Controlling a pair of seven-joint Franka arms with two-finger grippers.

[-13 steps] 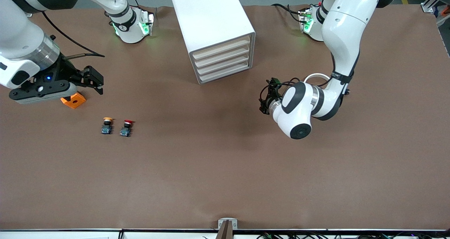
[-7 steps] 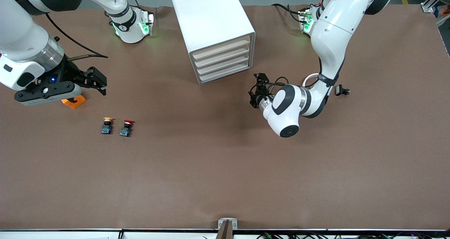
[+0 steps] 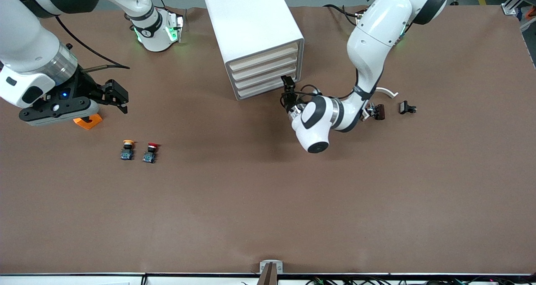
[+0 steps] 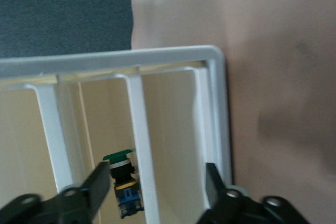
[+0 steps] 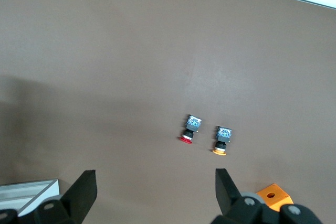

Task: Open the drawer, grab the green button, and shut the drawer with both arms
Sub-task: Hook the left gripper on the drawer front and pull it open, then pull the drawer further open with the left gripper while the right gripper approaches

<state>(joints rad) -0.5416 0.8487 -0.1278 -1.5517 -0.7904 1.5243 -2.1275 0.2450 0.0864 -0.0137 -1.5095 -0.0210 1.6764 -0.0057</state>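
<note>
Left gripper (image 3: 288,84): level with the lower drawer fronts (image 3: 264,73) of the white cabinet (image 3: 251,33), at the corner toward the left arm's end of the table. Fingers (image 4: 100,182) spread apart, straddling a white upright bar of the cabinet front; nothing clamped.

Drawer fronts: four, cream, stacked, all flush with the cabinet face in the front view.

Green button (image 4: 123,182): visible in the left wrist view only, inside a cream compartment of the cabinet, just beside the white bar. Exact drawer: cannot tell.

Right gripper (image 3: 115,96): waiting over the table at the right arm's end, above the orange block (image 3: 88,121). Fingers (image 5: 84,187) set wide; holds nothing.

Orange-capped button (image 3: 127,149) and red-capped button (image 3: 150,152): side by side on the table (image 3: 268,201), nearer to the front camera than the orange block.

Two small dark parts (image 3: 407,107) on the table beside the left arm's forearm.
</note>
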